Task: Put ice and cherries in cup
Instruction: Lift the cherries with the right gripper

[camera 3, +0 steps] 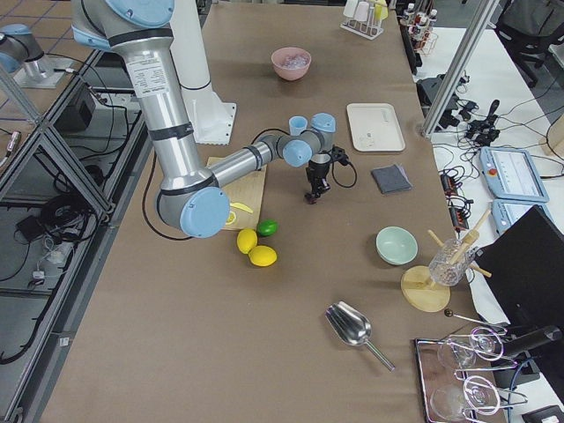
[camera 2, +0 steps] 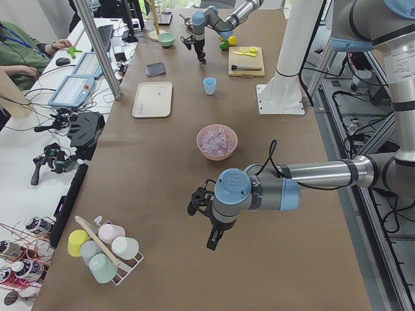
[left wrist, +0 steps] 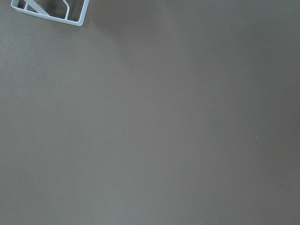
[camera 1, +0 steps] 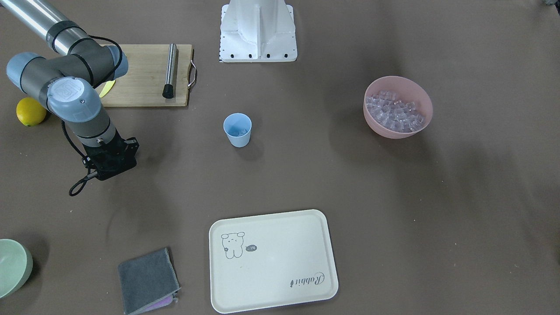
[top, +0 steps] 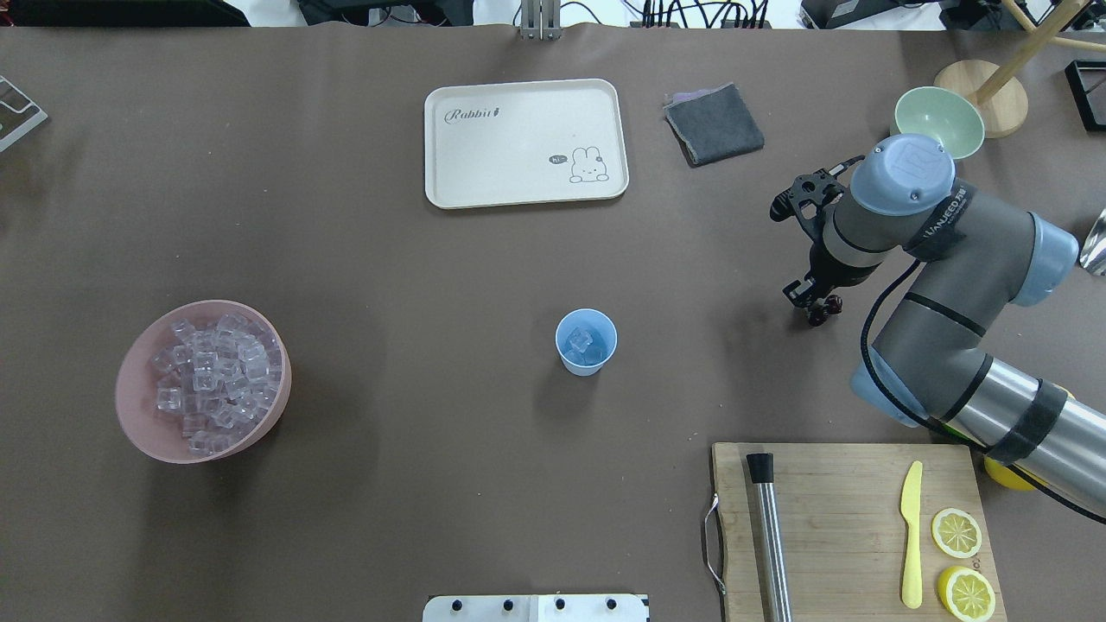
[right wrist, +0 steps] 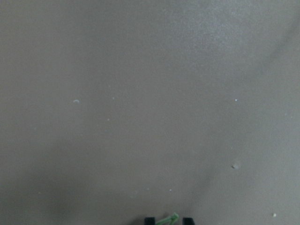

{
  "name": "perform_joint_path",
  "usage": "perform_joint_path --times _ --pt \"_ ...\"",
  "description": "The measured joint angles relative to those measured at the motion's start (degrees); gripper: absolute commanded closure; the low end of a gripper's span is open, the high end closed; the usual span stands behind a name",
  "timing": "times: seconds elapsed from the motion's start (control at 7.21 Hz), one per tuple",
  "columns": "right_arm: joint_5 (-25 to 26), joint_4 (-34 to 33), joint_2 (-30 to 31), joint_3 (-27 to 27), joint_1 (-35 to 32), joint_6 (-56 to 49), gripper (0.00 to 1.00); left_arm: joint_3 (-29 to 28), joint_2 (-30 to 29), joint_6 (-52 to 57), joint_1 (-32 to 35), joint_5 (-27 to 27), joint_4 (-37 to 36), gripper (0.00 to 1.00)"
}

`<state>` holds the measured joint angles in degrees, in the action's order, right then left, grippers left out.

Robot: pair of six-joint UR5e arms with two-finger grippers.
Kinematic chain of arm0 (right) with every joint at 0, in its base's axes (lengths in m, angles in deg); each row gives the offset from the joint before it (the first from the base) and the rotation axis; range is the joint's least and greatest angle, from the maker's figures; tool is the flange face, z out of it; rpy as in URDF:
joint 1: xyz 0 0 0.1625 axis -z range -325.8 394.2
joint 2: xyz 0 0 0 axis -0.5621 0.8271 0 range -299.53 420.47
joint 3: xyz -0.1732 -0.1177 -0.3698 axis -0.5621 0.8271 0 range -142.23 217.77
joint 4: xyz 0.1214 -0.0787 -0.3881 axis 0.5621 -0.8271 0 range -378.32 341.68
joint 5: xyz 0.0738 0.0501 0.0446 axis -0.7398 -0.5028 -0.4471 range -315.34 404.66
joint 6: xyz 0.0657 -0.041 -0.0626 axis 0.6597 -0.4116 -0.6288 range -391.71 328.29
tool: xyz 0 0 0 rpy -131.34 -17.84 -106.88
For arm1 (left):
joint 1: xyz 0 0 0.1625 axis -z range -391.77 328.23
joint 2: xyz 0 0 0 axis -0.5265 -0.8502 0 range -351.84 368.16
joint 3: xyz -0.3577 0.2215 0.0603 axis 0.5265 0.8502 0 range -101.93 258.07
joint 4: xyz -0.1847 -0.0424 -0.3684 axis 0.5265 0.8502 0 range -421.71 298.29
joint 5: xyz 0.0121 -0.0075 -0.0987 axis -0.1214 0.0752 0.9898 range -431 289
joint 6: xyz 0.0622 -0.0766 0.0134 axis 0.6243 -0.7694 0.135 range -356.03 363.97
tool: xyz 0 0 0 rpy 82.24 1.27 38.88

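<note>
The light blue cup [top: 586, 342] stands upright mid-table with a few ice cubes [top: 582, 340] inside; it also shows in the front view [camera 1: 237, 130]. More ice [top: 212, 376] fills the pink bowl [top: 138, 415] on the left side. My right gripper [top: 812, 298] hangs above the table to the right of the cup, part open around the stem of the dark red cherries [top: 825, 309]. A green stem [right wrist: 167, 219] shows between its fingertips in the right wrist view. My left gripper [camera 2: 214, 240] shows only in the exterior left view, far from the cup. I cannot tell whether it is open or shut.
A cream tray [top: 518, 142] and a grey cloth [top: 714, 123] lie at the far side. The pale green bowl [top: 937, 121] stands beyond my right arm. A cutting board [top: 851, 518] holds a steel muddler [top: 769, 536], a yellow knife [top: 911, 531] and lemon slices [top: 956, 531].
</note>
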<state>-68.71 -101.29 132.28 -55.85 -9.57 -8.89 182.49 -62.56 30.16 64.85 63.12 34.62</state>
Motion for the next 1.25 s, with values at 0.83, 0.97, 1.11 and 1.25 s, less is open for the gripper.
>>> perform_joint_path --times 0.83,0.97,1.11,1.25 --pt "0.0 0.0 0.0 -0.1 0.0 0.2 0.74 0.2 0.0 0.0 0.0 0.0 0.1 0.01" --pt "0.0 0.0 0.0 0.0 0.0 0.2 0.74 0.2 0.0 0.0 0.0 0.0 0.1 0.01" --pt "0.0 0.0 0.0 0.0 0.1 0.2 0.74 0.2 0.0 0.0 0.0 0.0 0.1 0.01" --pt "0.1 0.0 0.0 0.0 0.1 0.2 0.74 0.2 0.0 0.0 0.0 0.0 0.1 0.02"
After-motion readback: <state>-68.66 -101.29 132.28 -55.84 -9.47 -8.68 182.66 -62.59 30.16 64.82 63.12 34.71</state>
